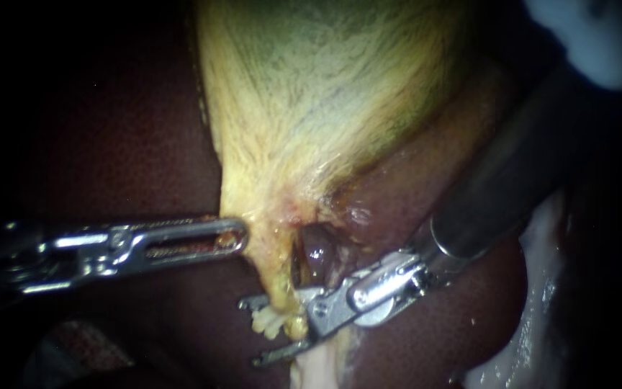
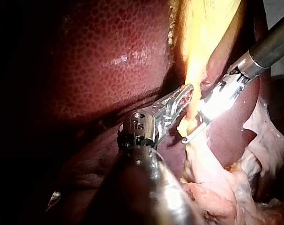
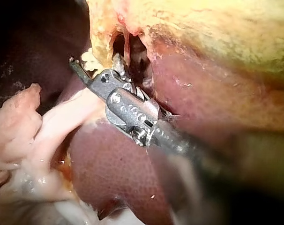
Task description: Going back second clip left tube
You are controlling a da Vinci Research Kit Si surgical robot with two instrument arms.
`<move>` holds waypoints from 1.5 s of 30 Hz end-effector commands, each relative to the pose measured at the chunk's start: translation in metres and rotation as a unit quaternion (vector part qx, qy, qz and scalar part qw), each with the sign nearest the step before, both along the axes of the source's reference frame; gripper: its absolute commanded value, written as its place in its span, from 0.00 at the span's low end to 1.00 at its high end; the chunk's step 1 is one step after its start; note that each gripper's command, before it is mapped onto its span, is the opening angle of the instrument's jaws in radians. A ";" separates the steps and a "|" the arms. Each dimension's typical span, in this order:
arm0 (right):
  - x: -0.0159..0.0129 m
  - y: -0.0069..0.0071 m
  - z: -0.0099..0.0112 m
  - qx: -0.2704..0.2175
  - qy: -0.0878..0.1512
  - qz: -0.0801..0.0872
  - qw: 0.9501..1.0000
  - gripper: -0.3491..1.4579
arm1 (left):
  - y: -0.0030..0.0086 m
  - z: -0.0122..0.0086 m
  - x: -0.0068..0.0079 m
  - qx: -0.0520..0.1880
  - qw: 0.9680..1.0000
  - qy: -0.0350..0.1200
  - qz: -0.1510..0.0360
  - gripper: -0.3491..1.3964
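Observation:
The yellow-green gallbladder (image 1: 325, 94) narrows downward into a yellow tube (image 1: 280, 284) with a frayed pale end. My left instrument (image 1: 235, 236) reaches in level from the left, and its slotted jaws lie together on the edge of the gallbladder's neck. The left wrist view shows those jaws (image 2: 185, 93) pinching that yellow tissue. My right instrument (image 1: 259, 330) comes down from the upper right. Its jaws are open, one above and one below the tube's lower end. In the right wrist view one jaw tip (image 3: 77, 65) shows beside the tube, while the other is hidden. No clip can be made out.
Dark red liver (image 1: 109, 130) surrounds the gallbladder on both sides. Pale pink loose tissue (image 3: 39, 126) lies below the tube and along the right edge (image 1: 541, 288). A blurred pale object (image 1: 599, 36) fills the upper right corner.

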State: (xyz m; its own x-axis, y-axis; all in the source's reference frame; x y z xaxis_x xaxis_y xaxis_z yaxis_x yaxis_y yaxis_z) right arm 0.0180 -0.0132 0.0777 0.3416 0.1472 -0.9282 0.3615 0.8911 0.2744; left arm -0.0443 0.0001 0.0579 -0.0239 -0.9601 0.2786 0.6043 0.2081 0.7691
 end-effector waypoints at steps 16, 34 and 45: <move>-0.0081 0.0010 -0.0026 -0.002 -0.008 0.026 1.000 0.52 | 0.0000 -0.0001 0.0002 0.000 1.000 0.000 0.000 0.00; -0.0159 0.0085 -0.0105 -0.036 -0.008 0.047 0.998 0.52 | 0.0000 0.0000 0.0002 0.000 1.000 -0.001 0.001 0.00; -0.0165 0.0092 -0.0118 -0.051 -0.003 0.042 0.998 0.52 | -0.0001 0.0014 -0.0004 -0.002 1.000 0.000 0.001 0.00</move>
